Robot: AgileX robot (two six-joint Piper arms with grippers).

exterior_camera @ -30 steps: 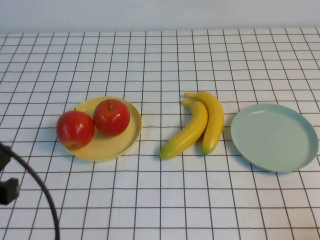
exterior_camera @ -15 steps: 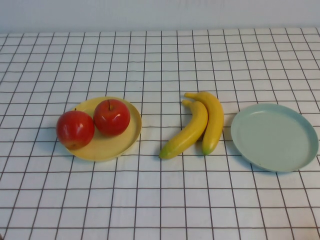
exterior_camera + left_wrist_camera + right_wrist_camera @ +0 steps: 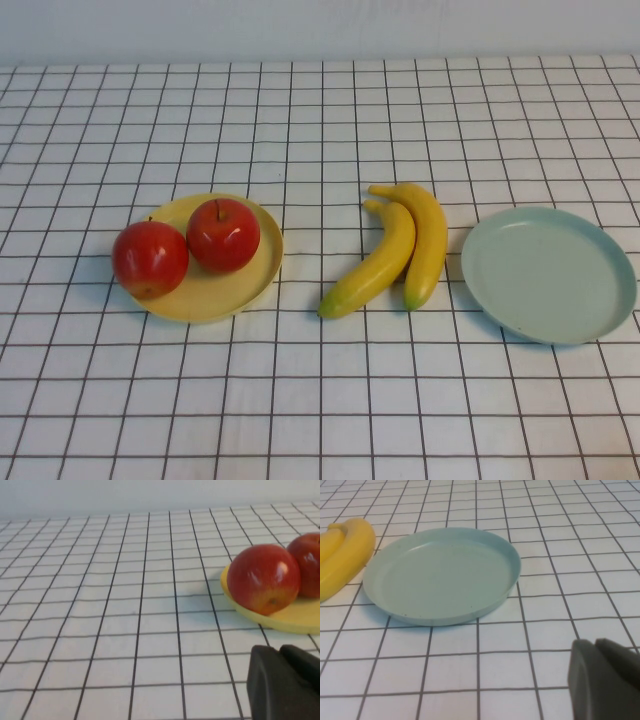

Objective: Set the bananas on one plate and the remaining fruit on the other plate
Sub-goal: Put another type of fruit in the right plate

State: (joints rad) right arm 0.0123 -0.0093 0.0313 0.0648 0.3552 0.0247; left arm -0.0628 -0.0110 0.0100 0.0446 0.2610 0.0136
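Two red apples [image 3: 150, 258] [image 3: 223, 234] sit on the pale yellow plate [image 3: 245, 285] at the left; the left one rests at its rim. Two yellow bananas [image 3: 375, 265] [image 3: 428, 240] lie side by side on the cloth in the middle. The pale blue-green plate [image 3: 548, 275] stands empty at the right. Neither arm shows in the high view. In the left wrist view my left gripper [image 3: 280, 650] is shut and empty, well above the cloth, short of an apple [image 3: 262, 577]. In the right wrist view my right gripper [image 3: 595, 642] is shut and empty, short of the blue-green plate [image 3: 440, 575].
A white cloth with a black grid [image 3: 320, 400] covers the whole table. A pale wall runs along the far edge. Part of a banana [image 3: 345, 550] shows beside the blue-green plate in the right wrist view.
The left arm and its black cable, at the lower left of the high view one second ago, have drawn back out of that view. Fruit and plates have not moved.
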